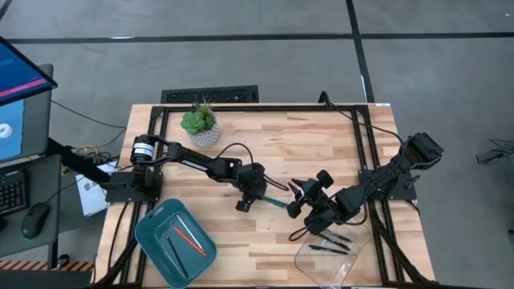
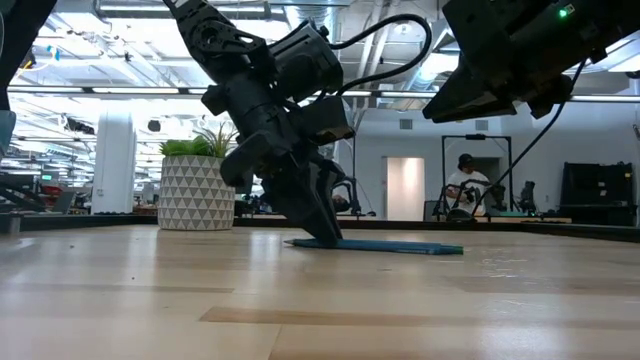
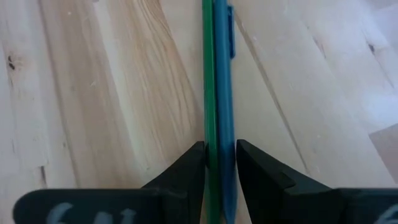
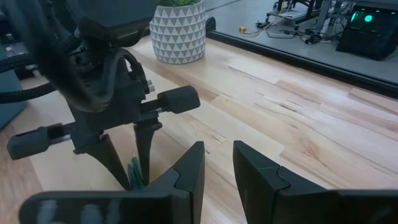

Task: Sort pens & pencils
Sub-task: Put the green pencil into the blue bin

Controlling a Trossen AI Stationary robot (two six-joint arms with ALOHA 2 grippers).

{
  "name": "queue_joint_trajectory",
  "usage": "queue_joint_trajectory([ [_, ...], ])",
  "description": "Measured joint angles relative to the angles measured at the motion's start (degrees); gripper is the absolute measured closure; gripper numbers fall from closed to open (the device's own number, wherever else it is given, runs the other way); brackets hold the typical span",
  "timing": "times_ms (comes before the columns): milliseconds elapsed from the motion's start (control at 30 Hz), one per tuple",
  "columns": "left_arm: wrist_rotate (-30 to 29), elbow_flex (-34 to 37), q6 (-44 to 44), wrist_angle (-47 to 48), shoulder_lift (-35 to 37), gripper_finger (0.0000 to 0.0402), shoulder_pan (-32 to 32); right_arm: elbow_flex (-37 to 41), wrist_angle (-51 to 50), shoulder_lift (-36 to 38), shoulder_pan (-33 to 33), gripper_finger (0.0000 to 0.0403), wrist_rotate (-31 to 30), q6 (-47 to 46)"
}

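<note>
The left end effector is down on the surface, fingers closed around 2 sticks lying side by side mid-surface: green pencil and teal pen. Separate them before lifting, or release and regrasp 1. The right end effector hovers nearby, part open and empty.

Potted plant at the table's far edge, monitor, keyboard, mouse

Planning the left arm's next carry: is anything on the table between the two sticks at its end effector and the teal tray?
Nothing visible. The left end effector straddles a green pencil and a teal-blue pen lying side by side. The wood between them and the teal tray shows bare. The right end effector hangs on the far side.
</note>
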State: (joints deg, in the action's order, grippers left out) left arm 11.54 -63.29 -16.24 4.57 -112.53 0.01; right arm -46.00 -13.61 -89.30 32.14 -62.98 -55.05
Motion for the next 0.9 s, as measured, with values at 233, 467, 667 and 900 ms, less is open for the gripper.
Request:
queue_joint_trajectory([
  [233,2.3,0.0,1.6,0.0,0.0,0.0319,-1.3,0.0,0.0,0.0,0.0,0.0295,0.0,0.0],
  [467,1.0,0.0,1.0,-1.6,0.0,0.0319,-2.9,0.0,0.0,0.0,0.0,0.0295,0.0,0.0],
  [667,-2.5,0.0,1.0,-2.2,0.0,0.0319,-2.9,0.0,0.0,0.0,0.0,0.0295,0.0,0.0],
  [900,-6.6,0.0,1.0,-2.3,0.0,0.0319,-1.7,0.0,0.0,0.0,0.0,0.0295,0.0,0.0],
])
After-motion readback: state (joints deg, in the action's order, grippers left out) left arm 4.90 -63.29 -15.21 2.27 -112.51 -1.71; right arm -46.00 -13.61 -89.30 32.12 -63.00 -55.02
